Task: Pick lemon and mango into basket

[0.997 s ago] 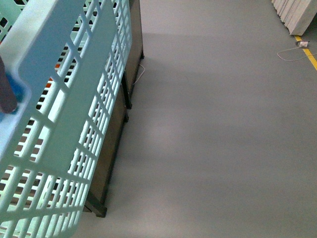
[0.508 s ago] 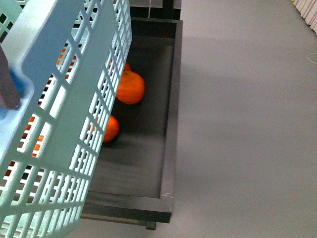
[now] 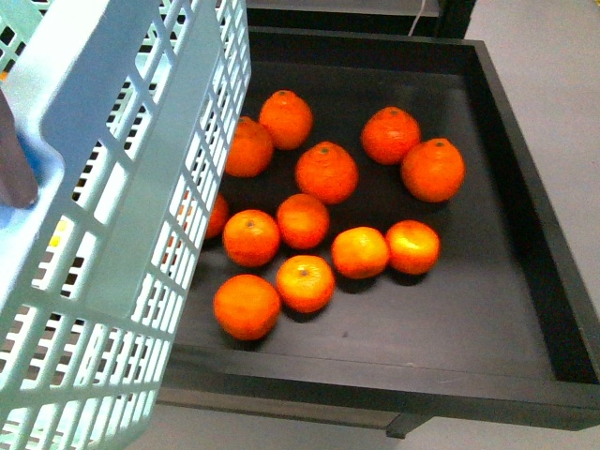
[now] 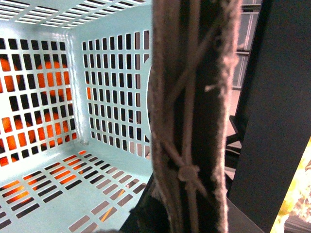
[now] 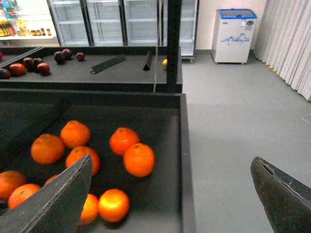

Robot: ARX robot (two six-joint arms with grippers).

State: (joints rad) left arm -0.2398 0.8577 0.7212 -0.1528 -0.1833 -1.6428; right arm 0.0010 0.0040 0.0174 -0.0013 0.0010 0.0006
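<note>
Presently: right gripper [image 5: 172,158], fingers [image 5: 58,199] spread wide and empty, straddling the right rim of the tray [image 3: 375,380]. Nearest orange [image 5: 113,205] lies low beside the tray-side finger, off the gap's centre; roundish, no marked long axis. Right arm judged nearer. Fingers of left gripper not made out past the handle [image 4: 194,121]; grip cannot be told. Raised at left: basket [image 3: 122,141].

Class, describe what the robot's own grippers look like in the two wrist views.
The right gripper has two flat, dark grey, wedge-shaped fingers with paler worn edges; no cables or markings show. In the left wrist view, one plain dark slab, likely a left finger, shows.
</note>
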